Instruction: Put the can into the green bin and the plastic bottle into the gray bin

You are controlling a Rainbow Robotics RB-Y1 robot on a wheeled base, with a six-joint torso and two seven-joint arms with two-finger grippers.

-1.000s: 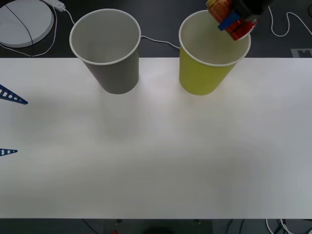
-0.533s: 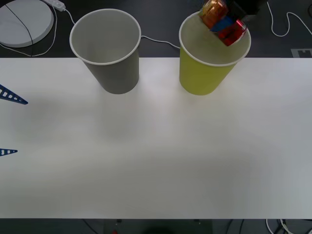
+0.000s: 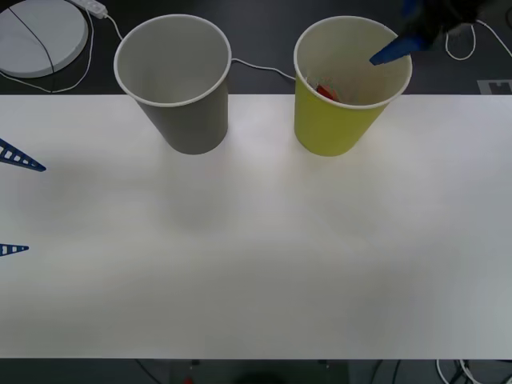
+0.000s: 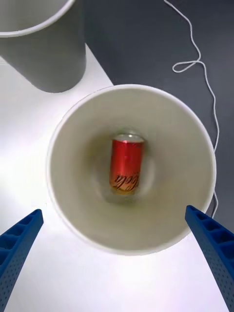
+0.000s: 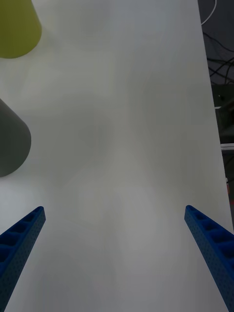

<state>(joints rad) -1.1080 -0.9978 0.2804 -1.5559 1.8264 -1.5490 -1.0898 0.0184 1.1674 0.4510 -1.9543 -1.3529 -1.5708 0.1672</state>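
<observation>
The red-orange can (image 4: pixel 126 165) lies on its side at the bottom of the green bin (image 4: pixel 181 146); in the front view a red sliver of the can (image 3: pixel 324 90) shows inside the green bin (image 3: pixel 332 128). Above the bin's far right rim my right gripper (image 3: pixel 400 32) hangs open with nothing in it, its own view framing the bin between the fingers (image 4: pixel 113 212). The gray bin (image 3: pixel 184 112) stands upright to the left of the green one. At the table's left edge my left gripper (image 3: pixel 14 204) waits open. The plastic bottle is out of view.
Both bins stand at the far edge of the white table (image 3: pixel 256 256). Behind the table, a white round disc (image 3: pixel 40 32) and thin white cables (image 3: pixel 260 68) lie on the dark floor. The left wrist view shows bare tabletop (image 5: pixel 126 146) between the open fingers.
The right gripper held the can tilted over the green bin, then opened. The can dropped to the bin's bottom and the gripper moved slightly right. The left arm stayed still.
</observation>
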